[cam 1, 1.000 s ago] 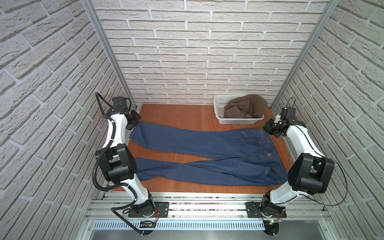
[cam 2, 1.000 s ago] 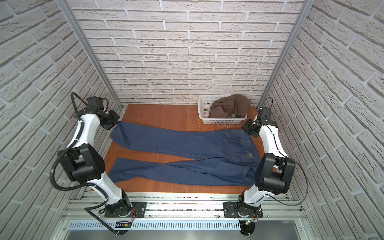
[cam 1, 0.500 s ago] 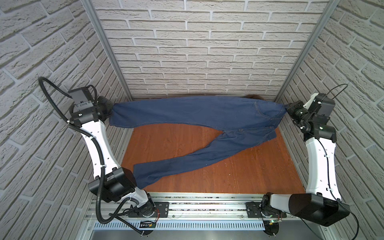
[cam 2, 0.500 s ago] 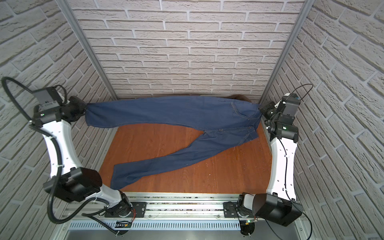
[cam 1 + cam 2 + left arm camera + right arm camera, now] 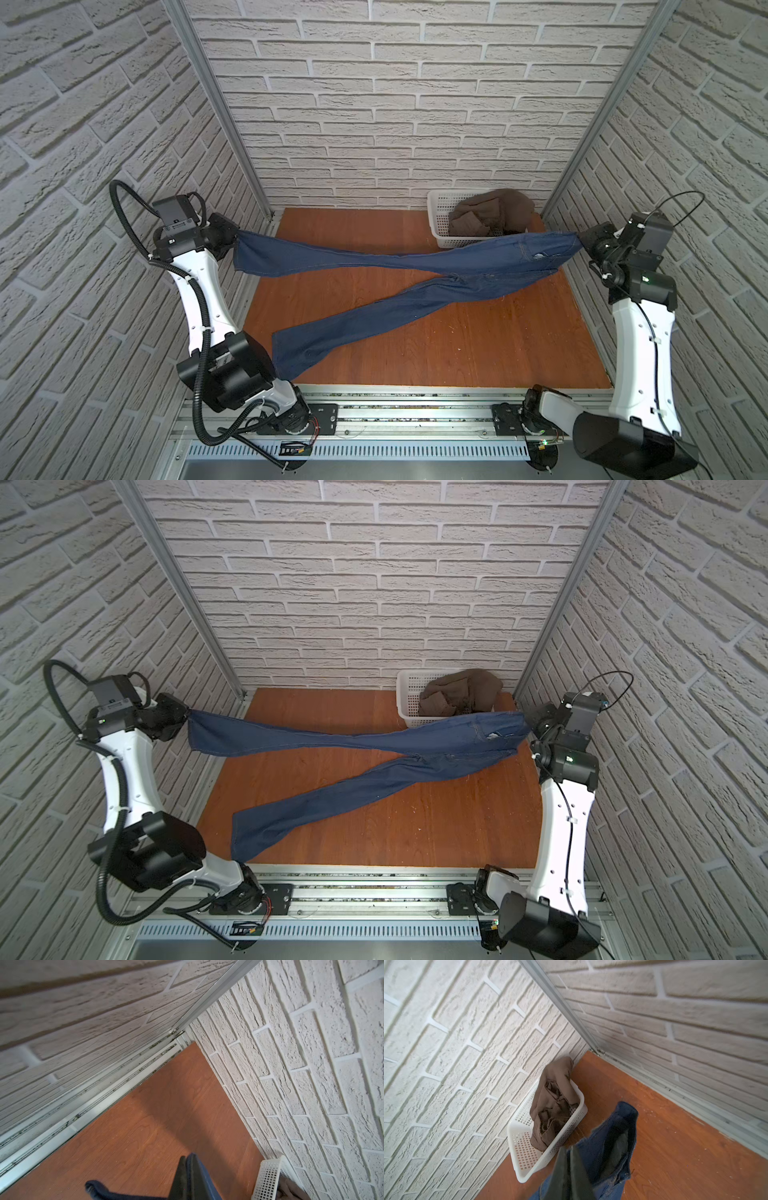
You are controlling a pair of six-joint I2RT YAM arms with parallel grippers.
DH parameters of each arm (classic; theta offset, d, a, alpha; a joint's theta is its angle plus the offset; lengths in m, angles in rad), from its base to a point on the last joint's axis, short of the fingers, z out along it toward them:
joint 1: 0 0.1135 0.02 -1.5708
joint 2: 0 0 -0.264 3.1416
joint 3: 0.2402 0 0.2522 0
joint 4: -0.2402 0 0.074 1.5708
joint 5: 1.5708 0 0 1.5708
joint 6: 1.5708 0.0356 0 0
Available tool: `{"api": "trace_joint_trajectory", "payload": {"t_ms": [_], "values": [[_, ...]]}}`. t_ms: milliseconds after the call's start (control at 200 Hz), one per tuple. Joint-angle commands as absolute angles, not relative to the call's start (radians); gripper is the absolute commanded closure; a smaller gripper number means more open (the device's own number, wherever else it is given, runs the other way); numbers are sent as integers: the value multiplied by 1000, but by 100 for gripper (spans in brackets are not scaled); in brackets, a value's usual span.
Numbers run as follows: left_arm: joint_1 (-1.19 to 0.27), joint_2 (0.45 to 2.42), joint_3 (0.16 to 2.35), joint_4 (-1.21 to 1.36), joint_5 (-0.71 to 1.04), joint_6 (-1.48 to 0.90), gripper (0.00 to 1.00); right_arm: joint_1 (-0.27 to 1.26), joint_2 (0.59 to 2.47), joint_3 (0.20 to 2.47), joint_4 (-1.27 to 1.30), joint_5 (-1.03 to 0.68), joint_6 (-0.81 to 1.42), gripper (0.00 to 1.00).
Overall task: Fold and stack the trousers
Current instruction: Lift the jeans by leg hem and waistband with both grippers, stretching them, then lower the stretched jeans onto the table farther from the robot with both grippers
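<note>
In both top views, dark blue denim trousers (image 5: 415,266) (image 5: 374,746) stretch across the far half of a reddish wood-grain counter (image 5: 457,353), their long axis running side to side. The left tool (image 5: 233,244) is clamped shut on one leg hem. The right tool (image 5: 578,242) is clamped shut on a waistband corner. The held leg sags in the air between them. The other leg is free and trails diagonally toward the near left, its hem apparently resting on the counter beside the left arm's base. The fold likely turns on laying the held leg over this loose one, and the left arm is the nearer to it. A white perforated basket (image 5: 436,220) holding a crumpled brown garment (image 5: 494,210) sits far right, just behind the waist.

Left wrist view: closed dark fingers (image 5: 182,1180) pinch thick blue cloth above smooth wood.

Right wrist view: closed fingers (image 5: 562,1176) grip heavy, stiffly folded denim, with the basket just beside it.
</note>
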State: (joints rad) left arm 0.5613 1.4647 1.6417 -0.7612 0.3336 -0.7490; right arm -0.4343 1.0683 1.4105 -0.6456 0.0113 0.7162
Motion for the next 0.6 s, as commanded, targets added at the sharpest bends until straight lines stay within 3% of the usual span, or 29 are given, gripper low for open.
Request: {"api": "trace_joint_trajectory", "payload": {"t_ms": [0, 235, 595], "values": [[626, 1345, 1701, -691, 317, -748, 100, -451, 987, 1531, -621, 153, 651, 95], [676, 1401, 1917, -763, 333, -769, 100, -458, 1029, 1717, -681, 217, 637, 95], [537, 1513, 1639, -680, 288, -731, 100, -462, 1169, 1460, -684, 230, 602, 95]]}}
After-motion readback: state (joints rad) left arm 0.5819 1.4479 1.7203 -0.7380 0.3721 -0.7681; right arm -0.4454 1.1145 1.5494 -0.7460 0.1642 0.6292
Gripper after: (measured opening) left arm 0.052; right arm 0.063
